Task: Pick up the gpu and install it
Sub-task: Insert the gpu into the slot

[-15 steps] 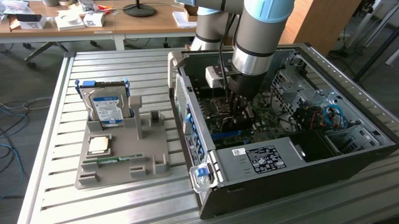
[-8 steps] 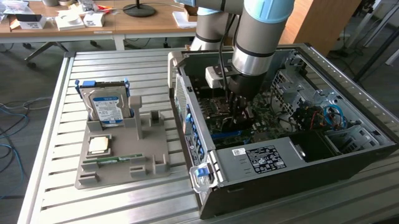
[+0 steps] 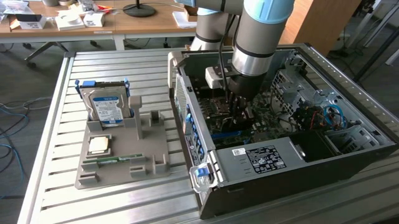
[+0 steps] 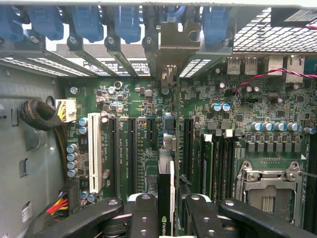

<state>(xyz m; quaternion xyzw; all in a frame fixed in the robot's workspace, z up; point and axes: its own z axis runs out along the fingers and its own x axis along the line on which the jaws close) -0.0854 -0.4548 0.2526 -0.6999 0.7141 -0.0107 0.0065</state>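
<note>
The gpu (image 4: 165, 191) shows edge-on as a thin black card with a logo on its face. It stands upright between my gripper's (image 4: 168, 206) two black fingers (image 4: 143, 210), which are shut on it. The card runs along the green motherboard (image 4: 129, 99) between the black expansion slots (image 4: 132, 148). Its metal bracket (image 4: 173, 42) reaches the case's rear slot openings. In the exterior view my gripper (image 3: 240, 105) is lowered deep inside the open computer case (image 3: 281, 186), just above the motherboard.
A grey holder tray (image 3: 124, 158) on the slatted table carries the blue-labelled hard drive (image 3: 106, 107), a processor chip (image 3: 100, 144) and a green memory stick (image 3: 115, 160). Inside the case are the power supply (image 3: 262, 158), cables (image 3: 324, 116), blue slot latches (image 4: 129, 22) and the processor socket (image 4: 267, 188).
</note>
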